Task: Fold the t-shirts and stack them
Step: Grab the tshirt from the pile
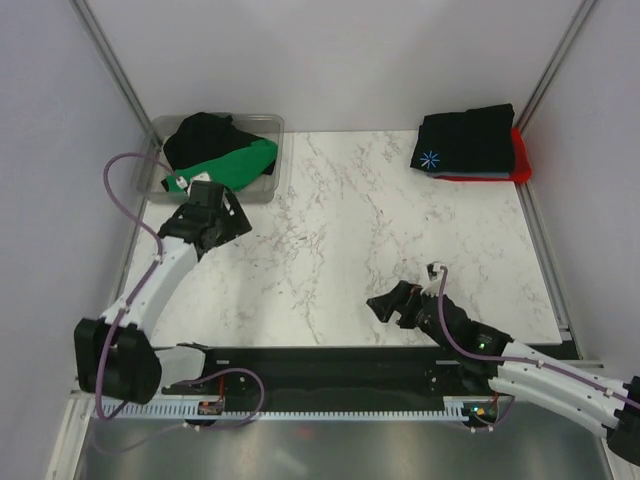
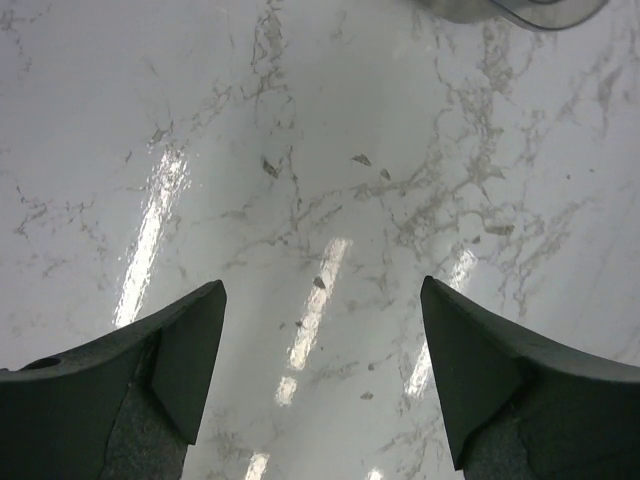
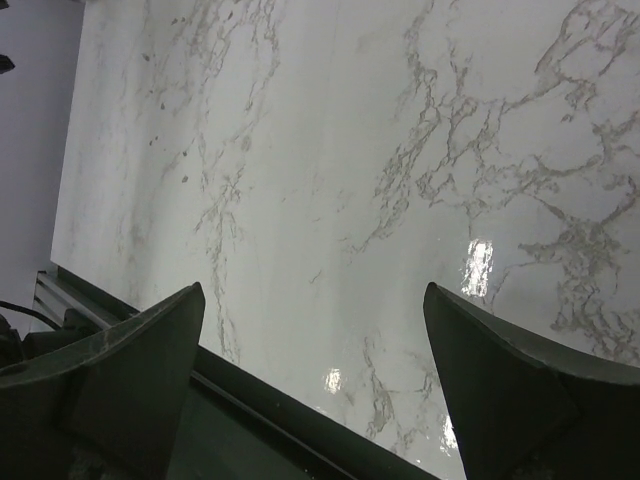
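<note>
A bright green t-shirt point(image 1: 232, 166) and a crumpled black t-shirt point(image 1: 205, 133) lie in a clear plastic bin point(image 1: 270, 125) at the back left. A folded black t-shirt with a blue-white starburst print point(image 1: 470, 141) lies on a red t-shirt point(image 1: 518, 158) at the back right. My left gripper point(image 1: 222, 216) is open and empty, just in front of the bin; in its wrist view point(image 2: 322, 300) only marble lies between the fingers. My right gripper point(image 1: 392, 303) is open and empty over the near middle of the table, as its wrist view point(image 3: 312, 300) shows.
The white marble table top point(image 1: 340, 240) lies between the bin and the stack. The bin's corner point(image 2: 520, 10) shows at the top of the left wrist view. A black rail point(image 1: 330, 365) runs along the near edge. Walls and frame posts stand on both sides.
</note>
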